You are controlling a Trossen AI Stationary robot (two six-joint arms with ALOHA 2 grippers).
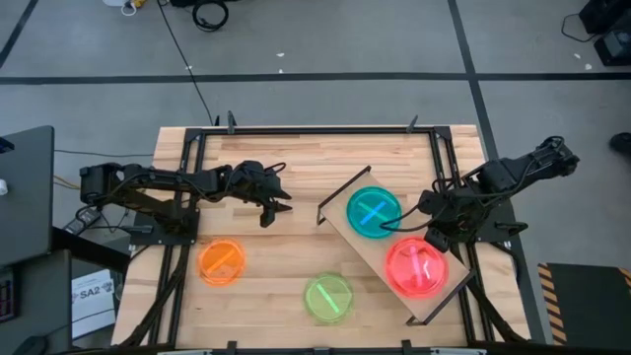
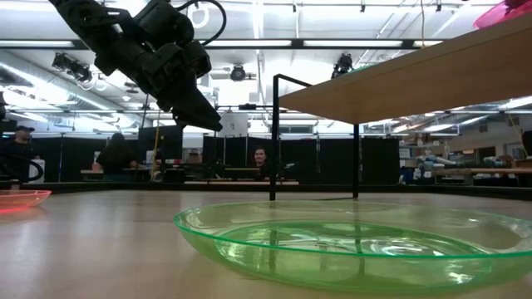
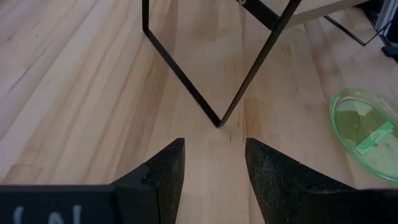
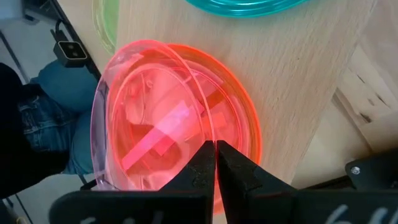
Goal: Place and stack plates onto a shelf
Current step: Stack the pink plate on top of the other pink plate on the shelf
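Observation:
The shelf [image 1: 347, 229], a light-wood plank on a black wire frame, stands slantwise on the right half of the table. On it lie a blue-green plate [image 1: 373, 211] and, toward the near end, an orange plate, with a pink plate [image 4: 149, 118] held above it. My right gripper [image 4: 215, 150] is above this pair, shut on the pink plate. Another orange plate [image 1: 221, 261] and a green plate [image 1: 327, 296] lie flat on the table. My left gripper [image 1: 273, 204] hovers open above mid-table, left of the shelf's wire leg [image 3: 217, 121]. My right gripper pinches the pink plate's rim [image 4: 203, 138] between its two fingertips, which leave only a thin slit between them. The fingers come from above, slanting down. The pink plate is held tilted above the orange plate, shifted off its centre toward the shelf's long edge.
The shelf's black frame [image 2: 274, 137] stands between the two arms. The green plate [image 2: 349, 249] lies close to the table's near edge. Black rails run along the table's left and right sides. People sit in the room beyond the far edge.

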